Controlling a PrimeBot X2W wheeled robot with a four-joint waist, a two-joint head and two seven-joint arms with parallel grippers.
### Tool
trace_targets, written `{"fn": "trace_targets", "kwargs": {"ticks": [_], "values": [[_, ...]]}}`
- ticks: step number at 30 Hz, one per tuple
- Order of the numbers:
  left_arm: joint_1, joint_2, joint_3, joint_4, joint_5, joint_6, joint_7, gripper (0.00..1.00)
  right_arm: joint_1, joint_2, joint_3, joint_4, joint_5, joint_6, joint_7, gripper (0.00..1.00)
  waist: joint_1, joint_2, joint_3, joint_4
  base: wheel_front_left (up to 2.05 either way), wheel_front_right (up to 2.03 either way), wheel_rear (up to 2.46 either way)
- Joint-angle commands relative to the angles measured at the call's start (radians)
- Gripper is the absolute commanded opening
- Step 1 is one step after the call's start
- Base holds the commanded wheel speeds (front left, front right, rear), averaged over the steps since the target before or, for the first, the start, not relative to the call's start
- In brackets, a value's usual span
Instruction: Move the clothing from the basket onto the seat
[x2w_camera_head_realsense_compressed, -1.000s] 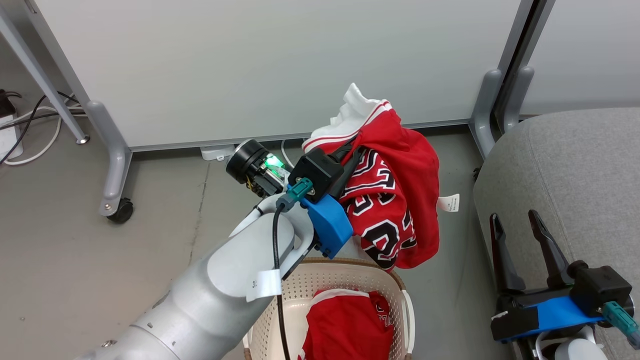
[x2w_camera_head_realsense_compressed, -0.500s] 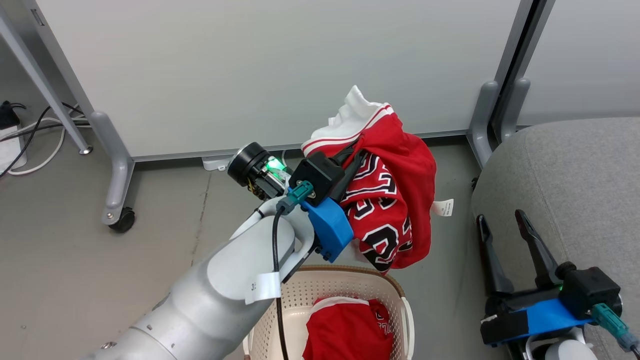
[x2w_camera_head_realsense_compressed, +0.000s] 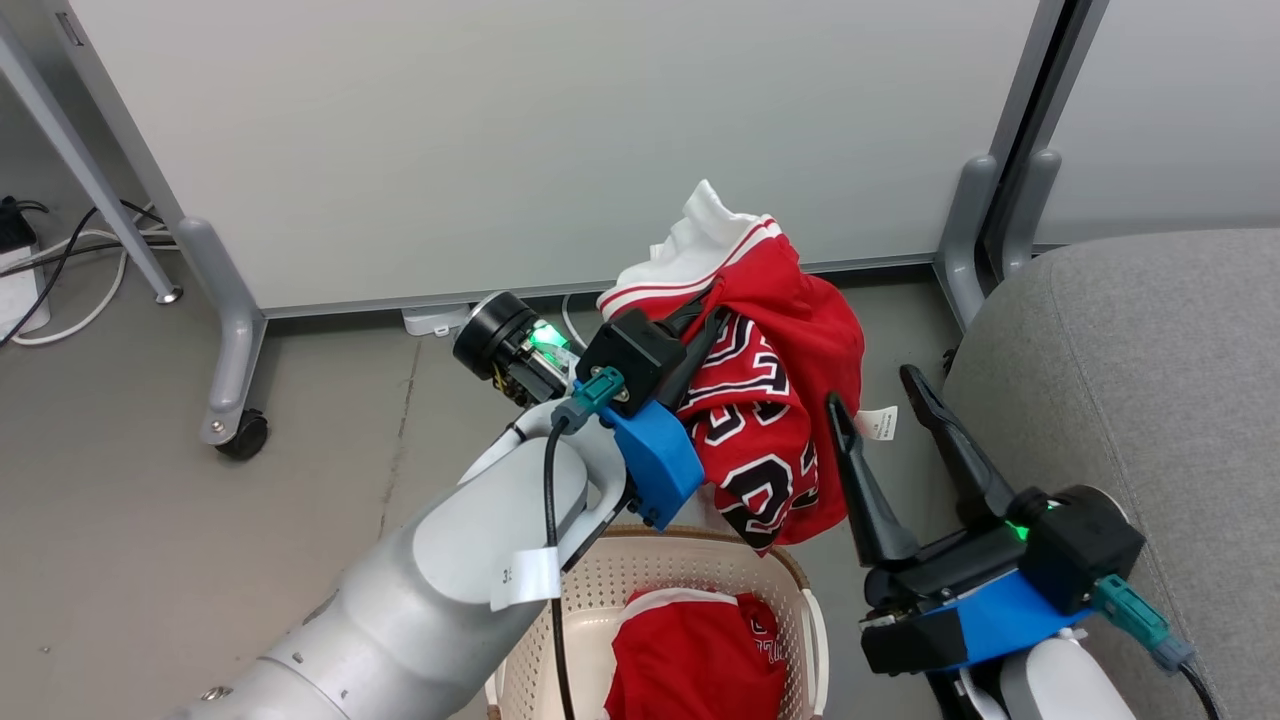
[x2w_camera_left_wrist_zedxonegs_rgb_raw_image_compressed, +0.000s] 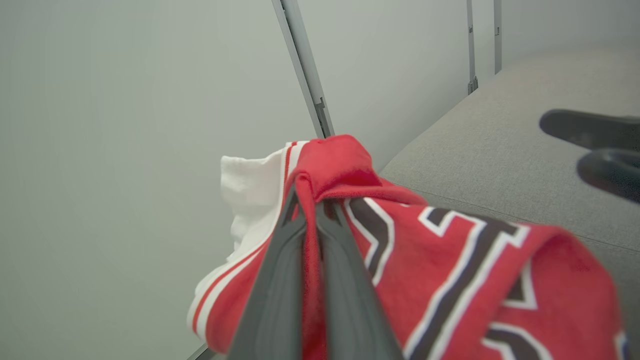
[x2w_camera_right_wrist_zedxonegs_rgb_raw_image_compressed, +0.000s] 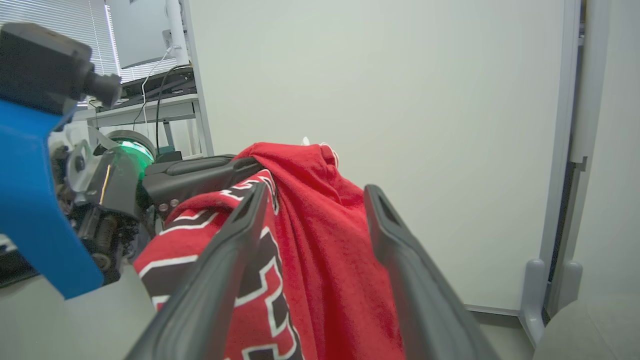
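A red jersey (x2w_camera_head_realsense_compressed: 770, 400) with white trim and black-and-white lettering hangs in the air above the basket (x2w_camera_head_realsense_compressed: 640, 575), pinched near its top by my shut left gripper (x2w_camera_head_realsense_compressed: 712, 300). In the left wrist view the two fingers close on a fold of that jersey (x2w_camera_left_wrist_zedxonegs_rgb_raw_image_compressed: 450, 280). More red clothing (x2w_camera_head_realsense_compressed: 695, 655) lies inside the basket. My right gripper (x2w_camera_head_realsense_compressed: 880, 390) stands open just right of the hanging jersey, its fingers pointing up beside it. Through the right wrist view the jersey (x2w_camera_right_wrist_zedxonegs_rgb_raw_image_compressed: 320, 250) shows between and behind those fingers. The grey seat (x2w_camera_head_realsense_compressed: 1150, 370) fills the right side.
A white partition panel (x2w_camera_head_realsense_compressed: 560, 130) on grey wheeled feet (x2w_camera_head_realsense_compressed: 235, 420) stands behind the basket. Cables (x2w_camera_head_realsense_compressed: 60, 270) lie on the floor at the far left. Grey floor lies open left of the basket.
My right gripper has swung left and up, from beside the seat's edge to close beside the hanging jersey. The left gripper keeps its hold; the camera has shifted slightly.
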Motion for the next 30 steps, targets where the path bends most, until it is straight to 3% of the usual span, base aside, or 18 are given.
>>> {"fn": "trace_targets", "kwargs": {"ticks": [1, 8, 19, 30], "values": [[0.0, 0.005, 0.0, -0.001, -0.002, 0.004, -0.002, 0.0, -0.018, -0.004, 0.016, -0.001, 0.007, 0.0, -0.003, 1.0, 0.0001, -0.0001, 0.002, 0.0, 0.0, 0.0, 0.0], [-0.013, -0.001, -0.008, -0.003, -0.002, 0.003, -0.003, 0.0, -0.072, -0.004, 0.089, 0.039, 0.012, 0.0, -0.003, 1.0, 0.0001, -0.0001, 0.013, 0.006, 0.0, 0.0, 0.0], [-0.034, -0.014, -0.023, -0.012, 0.002, 0.003, -0.004, 0.0, -0.14, -0.004, 0.133, 0.229, -0.036, 0.0, -0.003, 1.0, 0.0001, -0.0001, 0.038, 0.02, 0.0, 0.0, 0.0], [-0.046, -0.026, -0.037, -0.017, 0.004, 0.001, -0.006, 0.0, -0.263, -0.004, 0.163, 0.37, -0.012, 0.0, -0.003, 1.0, 0.0001, -0.0001, 0.059, 0.029, 0.0, 0.0, 0.0]]}}
